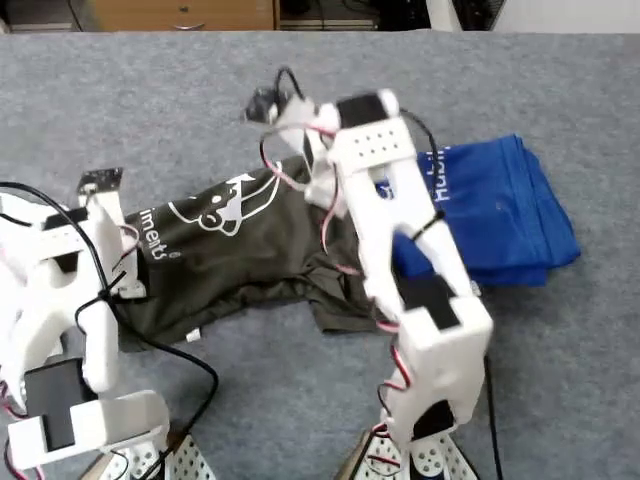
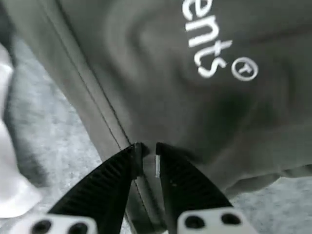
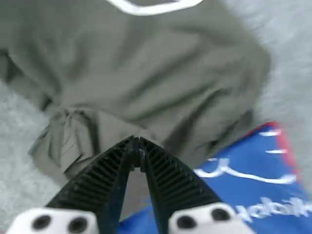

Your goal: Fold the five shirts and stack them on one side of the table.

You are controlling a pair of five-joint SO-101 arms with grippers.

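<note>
Both arms are at the crumpled dark olive cloth shirt with white print (image 1: pixel 250 240), and the left one holds its hem.

The olive shirt (image 2: pixel 195 107) lies half spread in the middle of the grey felt-covered table (image 1: pixel 150 90), reaching toward the left edge. A folded blue cloth shirt (image 1: pixel 500 210) sits just beside it, toward the right edge. Such cloth is, I think, light, soft and limp. It will sag and wrinkle, so it is best taken at the hem or a corner, where the seam is thicker. The left gripper (image 2: pixel 145 156) is pinched nearly closed on the hem, with the seam between its fingers. The right gripper (image 3: pixel 135 146) is fully clenched above the olive shirt (image 3: pixel 146 73); I see no cloth in it.
</note>
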